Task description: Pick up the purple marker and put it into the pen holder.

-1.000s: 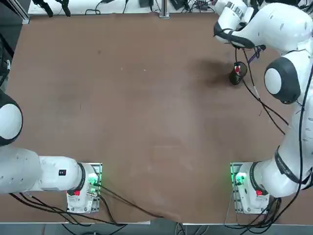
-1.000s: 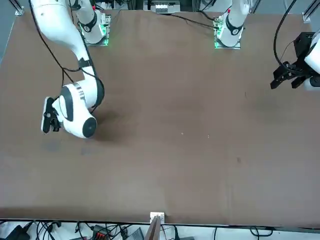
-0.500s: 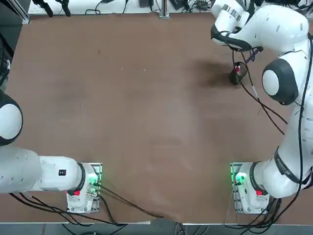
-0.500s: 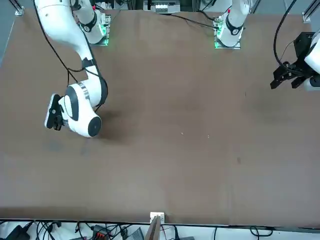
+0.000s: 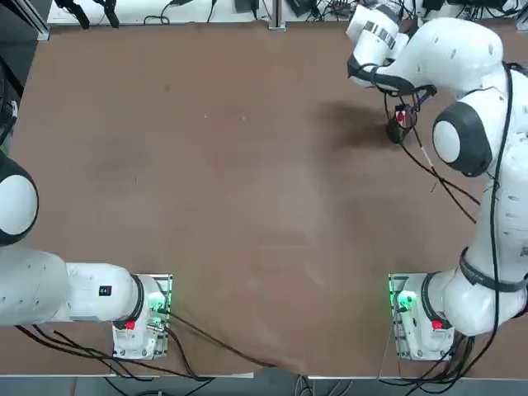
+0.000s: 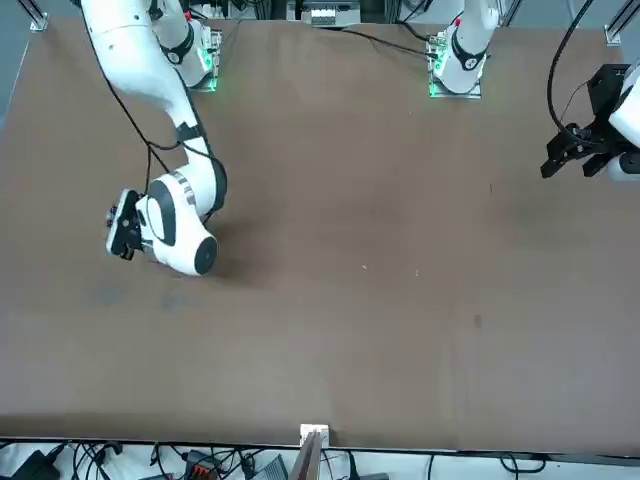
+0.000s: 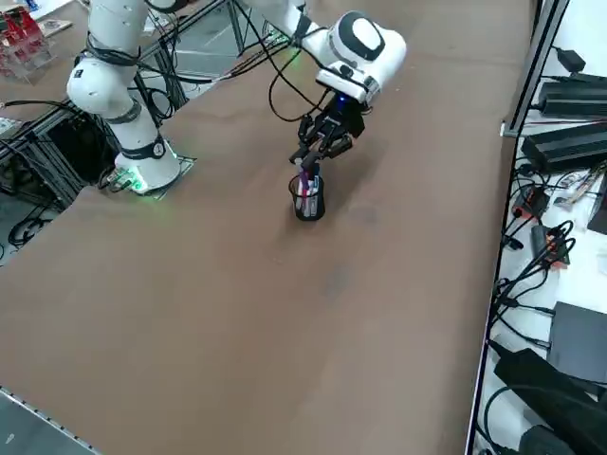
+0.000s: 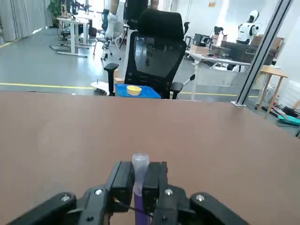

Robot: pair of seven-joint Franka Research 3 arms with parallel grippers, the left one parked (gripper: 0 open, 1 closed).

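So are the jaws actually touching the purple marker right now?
Touching. The right wrist view shows the right gripper with its jaws pressed against both sides of the purple marker, no gap.

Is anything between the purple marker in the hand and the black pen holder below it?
Nothing visible. The right hand is shut on the slim purple marker, directly above the small black round pen holder. The holder already contains pens, including a red one, which may crowd the opening.

A black office chair [image 8: 158,44] stands beyond the brown table [image 8: 70,126].
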